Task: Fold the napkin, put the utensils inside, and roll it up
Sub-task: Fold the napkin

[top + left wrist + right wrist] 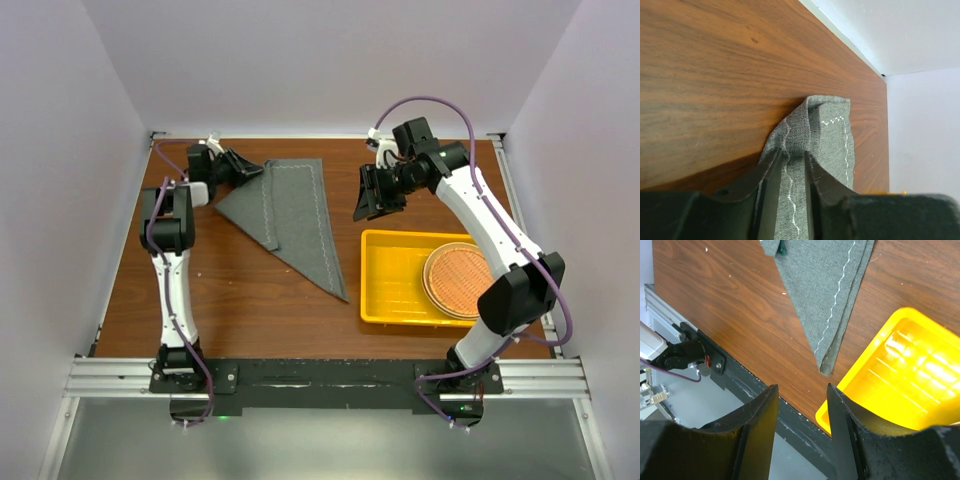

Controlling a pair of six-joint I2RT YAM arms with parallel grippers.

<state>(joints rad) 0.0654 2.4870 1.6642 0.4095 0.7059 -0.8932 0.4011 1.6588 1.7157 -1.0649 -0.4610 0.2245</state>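
Plainly, the folded napkin lay with its long axis from eleven to five o'clock; the left gripper, jaws narrow, was at its ten o'clock corner, while the right gripper hung half-spread, empty, at three.
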